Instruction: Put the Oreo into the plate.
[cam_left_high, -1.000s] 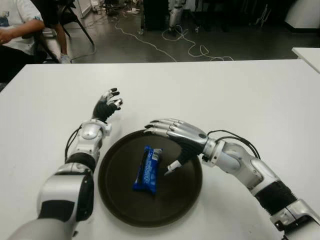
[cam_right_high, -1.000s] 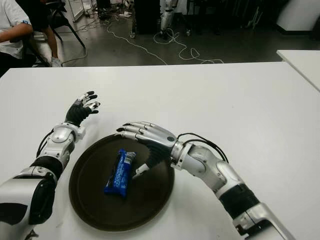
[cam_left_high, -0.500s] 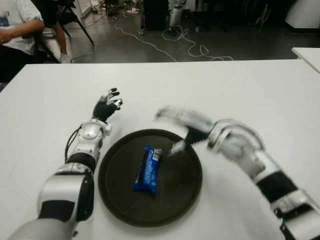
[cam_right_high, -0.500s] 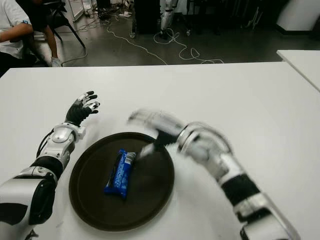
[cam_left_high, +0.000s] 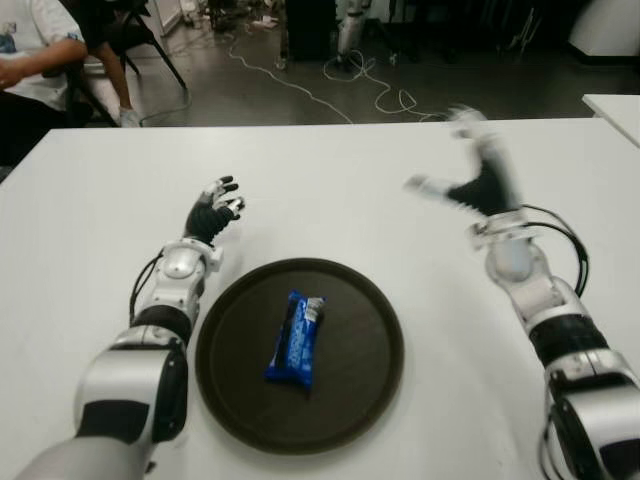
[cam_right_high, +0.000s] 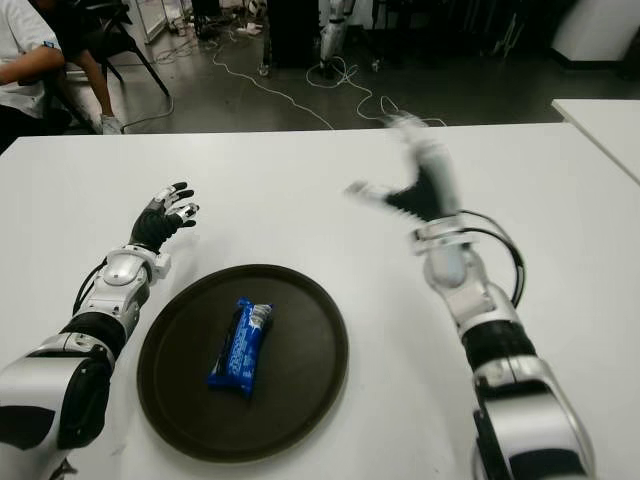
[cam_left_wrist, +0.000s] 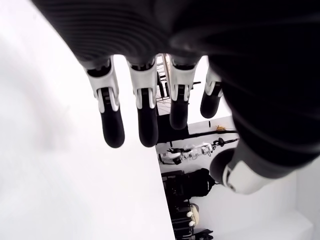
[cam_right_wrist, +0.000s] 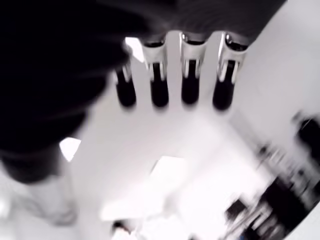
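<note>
A blue Oreo pack (cam_left_high: 296, 339) lies loose near the middle of the round dark plate (cam_left_high: 360, 390) at the front of the white table. My right hand (cam_left_high: 470, 180) is raised to the right of and beyond the plate, well away from the pack, its fingers (cam_right_wrist: 189, 75) spread and holding nothing. My left hand (cam_left_high: 214, 211) shows just beyond the plate's left side, fingers (cam_left_wrist: 145, 110) relaxed and empty.
The white table (cam_left_high: 350, 180) stretches wide behind the plate. A second white table's corner (cam_left_high: 615, 108) shows at the far right. A seated person (cam_left_high: 30, 60) is at the far left behind the table, and cables (cam_left_high: 360, 85) trail across the floor.
My right hand has left the plate, swinging up and to the right from beside the Oreo pack. The pack stays on the plate. The left hand has not moved.
</note>
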